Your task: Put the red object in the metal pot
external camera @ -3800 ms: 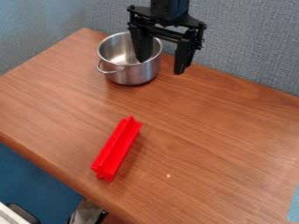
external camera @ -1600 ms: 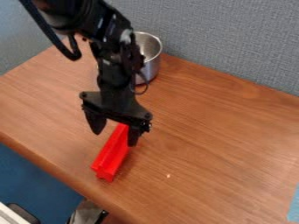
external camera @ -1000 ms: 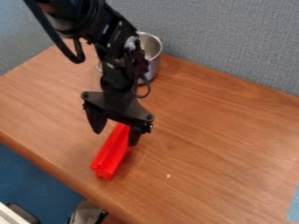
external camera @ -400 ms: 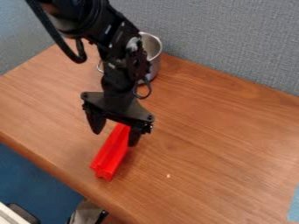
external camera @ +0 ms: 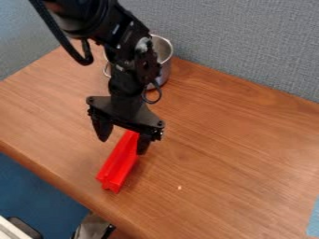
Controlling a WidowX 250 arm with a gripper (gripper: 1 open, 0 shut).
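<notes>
1. We see a brown wooden table (external camera: 237, 140) set before a blue-grey wall
2. We find the red object (external camera: 118, 164) lying flat near the table's near edge, its long axis running from near left to far right
3. We see the gripper (external camera: 123, 137) pointing down over the bar's far end, its fingers spread wide either side of it, not clamping it
4. We see the metal pot (external camera: 159, 53) at the far side, partly hidden behind the arm

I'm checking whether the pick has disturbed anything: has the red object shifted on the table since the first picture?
No. The red object lies at the same spot and angle near the table's front edge.
</notes>
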